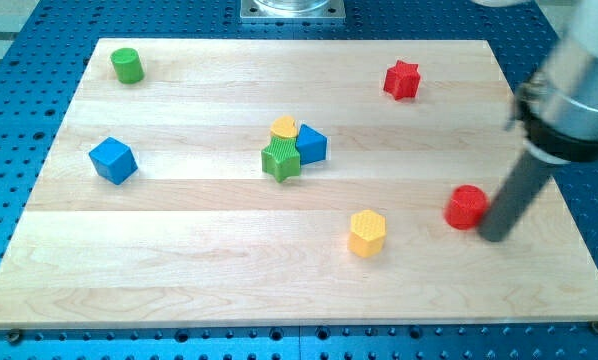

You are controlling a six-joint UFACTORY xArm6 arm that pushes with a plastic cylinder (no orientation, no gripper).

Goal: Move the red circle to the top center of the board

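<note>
The red circle [466, 206] lies on the wooden board [179, 270] at the view's right, below the middle. My tip [493, 237] rests on the board just right of the red circle and a little below it, close to it or touching it. The dark rod rises from the tip toward the view's upper right.
A red star [402, 80] lies at the upper right. A yellow hexagon [367, 232] lies left of the red circle. A yellow block [284, 127], a green star [280, 159] and a blue block [311, 144] cluster at the centre. A blue cube [112, 160] is left, a green cylinder [127, 65] upper left.
</note>
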